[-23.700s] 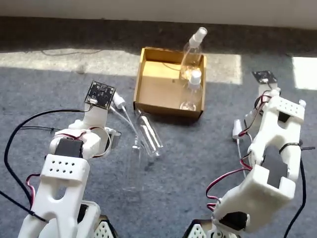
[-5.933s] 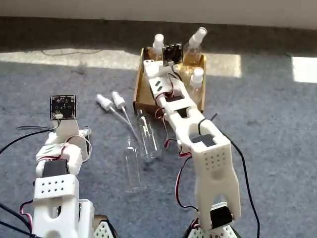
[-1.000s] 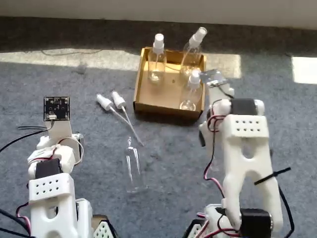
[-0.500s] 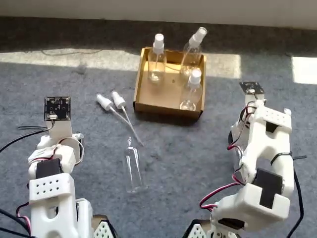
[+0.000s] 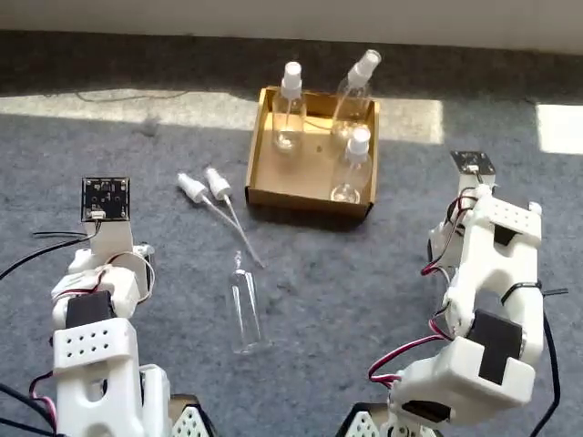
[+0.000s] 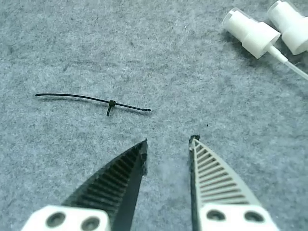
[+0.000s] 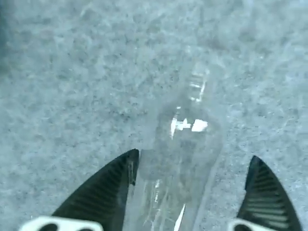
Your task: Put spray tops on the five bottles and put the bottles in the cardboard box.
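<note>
we have our right gripper [image 7: 193, 155] spread wide astride a clear bottle [image 7: 192, 110] lying on the carpeted desk [image 7: 72, 72] toward its right edge, a light, slick, thin-walled thing we judge best pinched mid-body, while our left gripper [image 6: 169, 139] hangs partly open, empty.

The left gripper [image 6: 169, 141] is hovering over grey carpet [image 6: 72, 48], its jaws standing apart (one finger black, the other white). A thin black cable tie [image 6: 110, 102] is lying just beyond the tips. Farther off, a white spray top [image 6: 250, 32] is lying beside a second spray top [image 6: 291, 24].
</note>
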